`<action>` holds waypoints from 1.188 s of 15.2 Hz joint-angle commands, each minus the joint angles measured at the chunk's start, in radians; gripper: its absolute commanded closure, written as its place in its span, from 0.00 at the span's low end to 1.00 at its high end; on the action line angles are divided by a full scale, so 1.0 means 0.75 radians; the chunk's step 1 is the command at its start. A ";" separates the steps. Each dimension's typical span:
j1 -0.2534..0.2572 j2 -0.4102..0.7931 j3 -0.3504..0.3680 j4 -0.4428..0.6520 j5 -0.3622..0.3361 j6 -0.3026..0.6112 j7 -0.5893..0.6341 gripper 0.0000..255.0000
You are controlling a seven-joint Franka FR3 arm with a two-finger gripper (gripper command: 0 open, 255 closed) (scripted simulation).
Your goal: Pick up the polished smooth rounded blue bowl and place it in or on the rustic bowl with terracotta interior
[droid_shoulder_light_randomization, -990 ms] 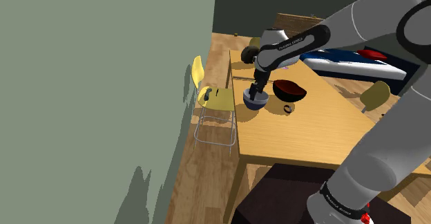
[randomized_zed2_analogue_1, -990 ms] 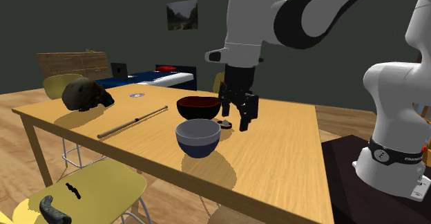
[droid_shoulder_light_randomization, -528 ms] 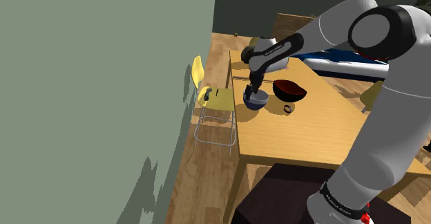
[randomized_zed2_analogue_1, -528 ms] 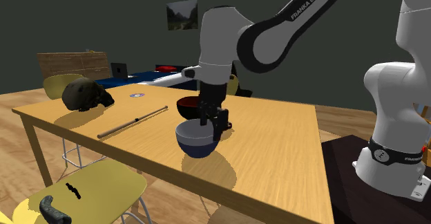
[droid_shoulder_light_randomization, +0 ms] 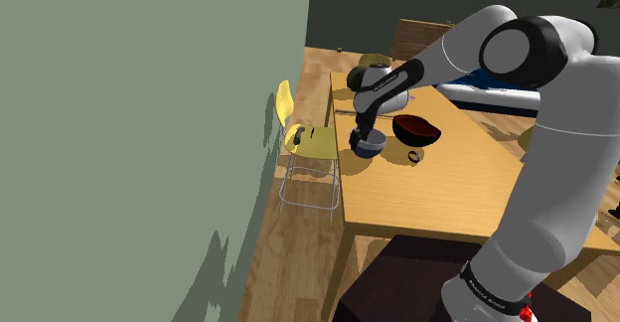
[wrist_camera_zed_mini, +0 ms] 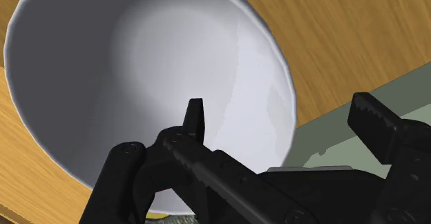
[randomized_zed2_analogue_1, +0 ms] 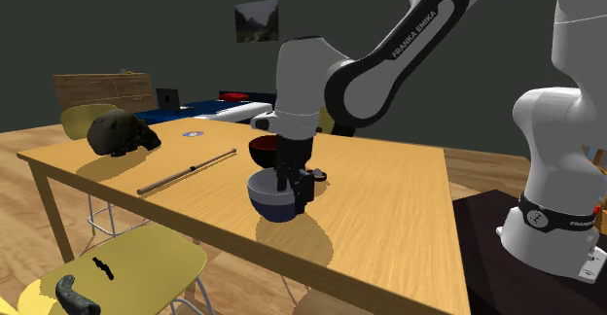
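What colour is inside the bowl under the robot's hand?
The blue bowl is pale grey inside, clearest in the wrist view.

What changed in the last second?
The gripper swung in from beside the blue bowl and came down; open, it now straddles the bowl's rim, nothing grasped. The blue bowl, the dark bowl with red interior and the rod stayed put.

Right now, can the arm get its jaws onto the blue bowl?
Probably yes: the open jaws straddle the rim of the blue bowl, one inside, one outside, with nothing else between them.
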State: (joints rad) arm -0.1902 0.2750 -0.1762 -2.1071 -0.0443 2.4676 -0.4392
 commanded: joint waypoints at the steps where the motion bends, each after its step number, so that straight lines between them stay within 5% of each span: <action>1: 0.000 0.009 0.001 -0.005 0.001 0.015 0.000 0.00; 7: 0.000 0.009 0.001 -0.005 0.001 0.015 0.000 0.00; 8: 0.000 0.009 0.001 -0.005 0.001 0.015 0.000 1.00; 18: 0.001 -0.003 0.000 -0.002 -0.001 0.000 0.001 1.00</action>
State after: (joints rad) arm -0.1904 0.2771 -0.1762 -2.1101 -0.0440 2.4732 -0.4391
